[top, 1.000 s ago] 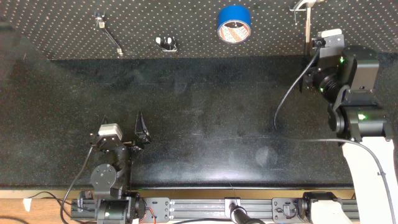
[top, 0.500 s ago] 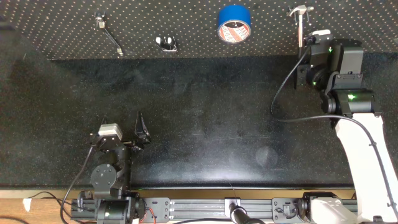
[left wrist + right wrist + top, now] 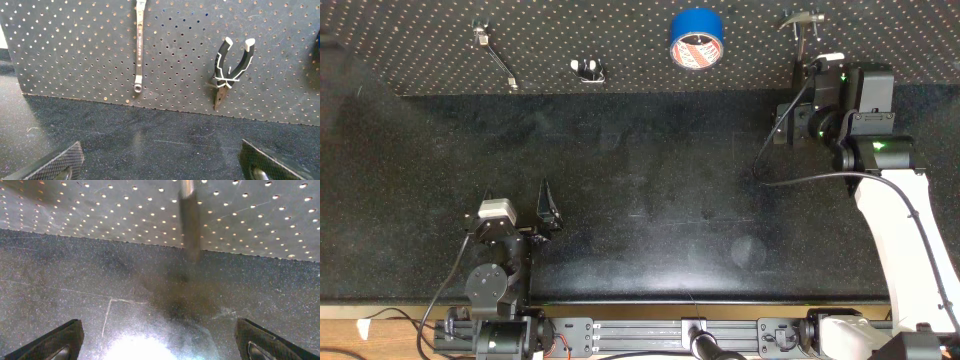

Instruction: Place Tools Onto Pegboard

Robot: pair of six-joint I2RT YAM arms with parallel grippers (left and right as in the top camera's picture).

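— Right gripper (image 3: 162, 345) is holding its fingers spread wide with nothing between them. It is hovering low at 1 o'clock on the bench, nose toward the pegboard (image 3: 620, 35).
— Noting that. Where is the hammer (image 3: 803, 32) sitting?
— It is hanging on the board at 1 o'clock, head up and handle down, just ahead of the spread fingers and apart from them. Wrench (image 3: 496, 56) is hanging at 11 o'clock, pliers (image 3: 588, 69) beside it toward 12, tape roll (image 3: 697, 40) just past 12.
— Which step are we watching?
— I am judging it as the let-go after hanging the hammer, since every tool I am seeing is on the board. The next move is calling for a straight draw-back toward 6 o'clock, fingers kept spread so neither pad is catching the handle.
— And the left gripper (image 3: 517, 203)?
— It is sitting at 7 o'clock, fingers also spread, gripping nothing, well apart from the tools.
— Room to move?
— The board's lower edge is meeting the black mat (image 3: 650, 200) right under the handle, so nothing is giving at 12. Room is lying toward 6 and 9 o'clock across the mat. I am flagging the right arm's own cable (image 3: 765, 150), which is looping at its 9 o'clock side.
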